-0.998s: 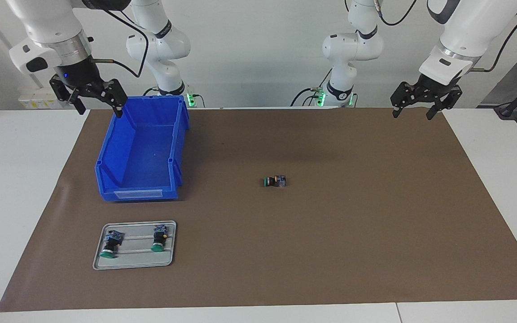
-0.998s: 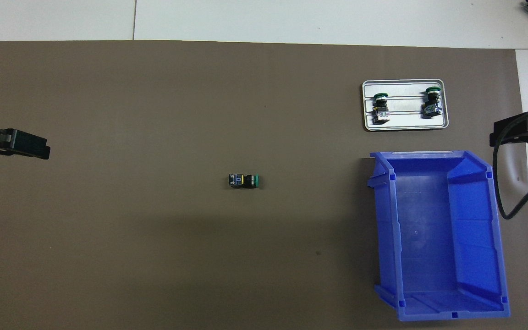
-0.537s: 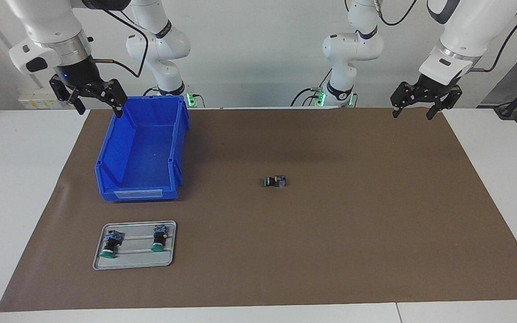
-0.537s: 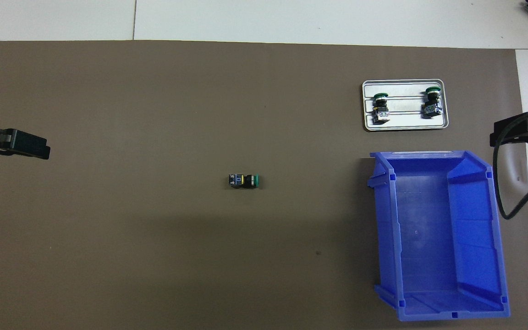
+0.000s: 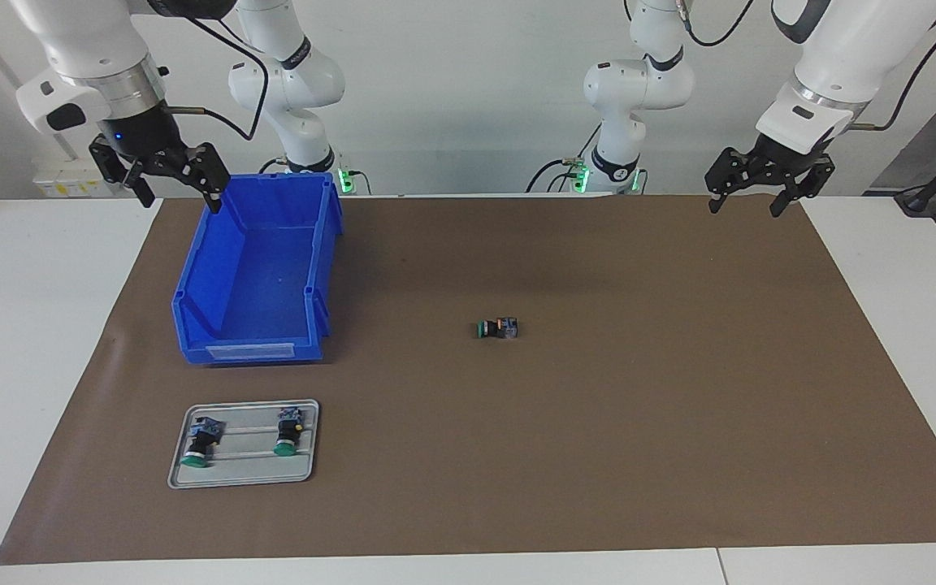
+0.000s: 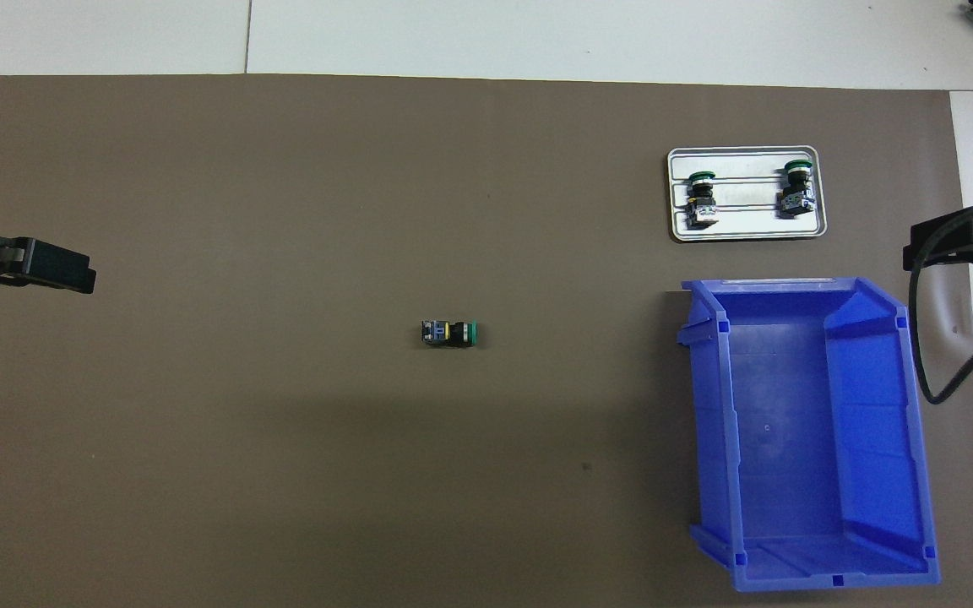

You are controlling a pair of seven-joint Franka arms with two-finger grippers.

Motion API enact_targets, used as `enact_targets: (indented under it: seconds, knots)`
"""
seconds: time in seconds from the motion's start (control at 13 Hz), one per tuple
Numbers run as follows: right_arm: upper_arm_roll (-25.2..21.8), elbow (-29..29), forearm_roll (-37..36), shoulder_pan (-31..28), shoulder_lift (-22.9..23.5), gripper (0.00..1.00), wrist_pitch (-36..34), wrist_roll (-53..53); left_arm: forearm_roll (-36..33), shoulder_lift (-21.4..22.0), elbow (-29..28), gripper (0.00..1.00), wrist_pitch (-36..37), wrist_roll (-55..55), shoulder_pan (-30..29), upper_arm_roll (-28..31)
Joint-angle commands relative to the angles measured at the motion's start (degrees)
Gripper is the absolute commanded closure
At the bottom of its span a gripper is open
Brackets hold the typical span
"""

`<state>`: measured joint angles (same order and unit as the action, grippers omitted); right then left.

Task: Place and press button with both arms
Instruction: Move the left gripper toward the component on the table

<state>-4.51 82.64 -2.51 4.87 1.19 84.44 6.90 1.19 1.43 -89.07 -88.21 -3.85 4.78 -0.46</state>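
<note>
Claws, left (image 6: 64, 277) and right (image 6: 934, 245), cut off at overhead view's edges.

Setting: robotics lab test cell. Two white jointed arms (image 5: 289, 81) bolted at the edge of a white counter (image 5: 37, 325), green status lights lit at their bases, black cables looping down to each. Plain pale wall at the arms' end of the counter. Work surface covered by a brown mat (image 5: 598, 422). Industrial blue parts bin (image 5: 261, 272) and grey metal tray (image 5: 244, 471) of push-button switches laid out as test items.
</note>
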Motion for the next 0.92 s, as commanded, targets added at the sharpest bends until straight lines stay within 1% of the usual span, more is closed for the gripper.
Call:
enact_targets:
  seconds: [0.0,0.23,0.38,0.61,0.69,0.77,0.84]
  knots:
    - [0.2,0.94,1.36,-0.74,-0.84,0.0,-0.5,-1.27,0.3,1.03,-1.54,0.03,-3.81,-4.82,0.84,-0.6]
    - [0.12,0.94,1.28,-0.91,-0.84,0.0,-0.51,-1.54,0.48,0.6,-1.45,0.03,-4.78,-17.65,3.74,-0.69]
    - [0.12,0.94,1.28,-0.83,-0.84,0.0,-0.59,-1.45,0.65,0.16,-1.63,0.03,-6.62,-21.36,7.24,-0.78]
    - [0.12,0.94,1.28,-0.82,-0.84,0.0,-0.5,-1.45,1.0,-2.38,-2.33,0.03,-10.66,-28.38,11.64,-0.86]
    - [0.12,0.94,1.28,-0.91,-0.84,0.0,-0.5,-1.54,1.18,-3.44,-2.85,0.03,-11.8,-32.24,13.22,-0.78]
    - [0.12,0.94,1.28,-0.91,-0.84,0.0,-0.5,-1.54,1.18,-3.53,-5.12,0.05,-13.82,-37.32,15.41,-0.78]
    - [0.12,0.94,1.28,-0.91,-0.84,0.0,-0.59,-1.54,1.18,-3.54,-7.84,0.06,-17.4,-41.72,16.57,-0.78]
